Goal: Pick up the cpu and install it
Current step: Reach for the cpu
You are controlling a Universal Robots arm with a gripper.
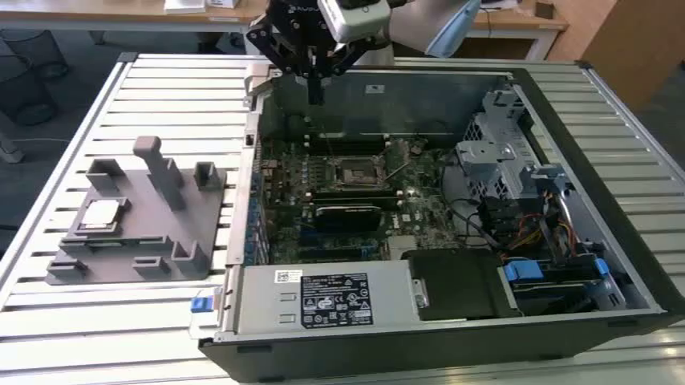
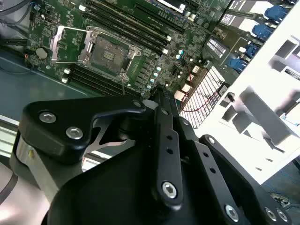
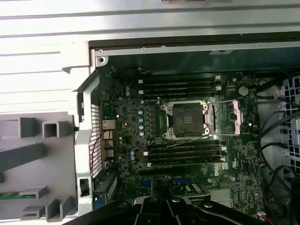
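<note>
**Task barely begun.** The cpu lies flat, metal top upward, in a recess of the grey holder on the slatted surface, well apart from the computer case. Being square, it has no long axis; its edges run roughly with the holder's. The socket stands open and empty. The gripper hangs above the case's interior, fingers closed together on nothing.

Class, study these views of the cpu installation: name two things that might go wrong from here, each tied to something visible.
One: the cpu lies flat on the grey fixture among upright posts, so the fingers may clip a post or slip off its thin edges. Two: the socket stands open between memory slots, deep inside the computer case; a tilted or offset placement might damage its contacts.
</note>
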